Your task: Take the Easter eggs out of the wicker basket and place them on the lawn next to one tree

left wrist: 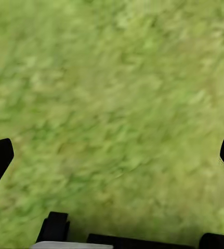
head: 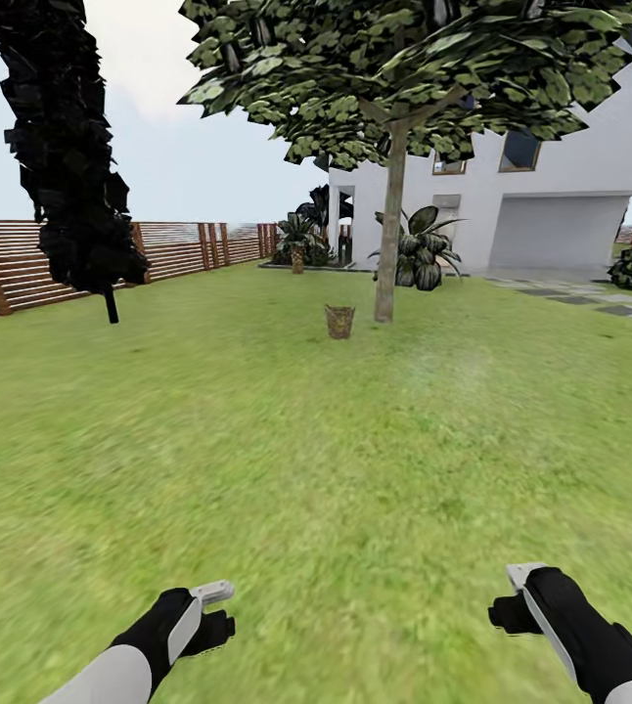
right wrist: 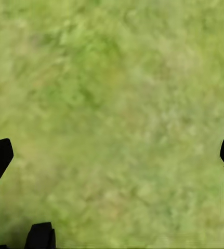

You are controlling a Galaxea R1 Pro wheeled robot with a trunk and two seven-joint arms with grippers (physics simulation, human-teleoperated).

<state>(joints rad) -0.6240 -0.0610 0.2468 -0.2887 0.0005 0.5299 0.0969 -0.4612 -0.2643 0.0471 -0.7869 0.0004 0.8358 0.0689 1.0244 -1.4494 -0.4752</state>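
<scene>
Standing far back on the lawn (head: 257, 460), the robot faces the wicker basket (head: 339, 321) at centre frame, just left of the tree (head: 390, 240) with the grey-brown trunk; the two stand close together, so a short carry should suffice. No Easter eggs can be made out at this range. Left gripper (head: 216, 608) at lower left and right gripper (head: 514, 598) at lower right hang low and forward, apparently parked for travel; both wrist views show fingertips spread at the frame edges over bare grass, jaws open and empty. A dark cypress (head: 67, 147) occupies the upper left.
</scene>
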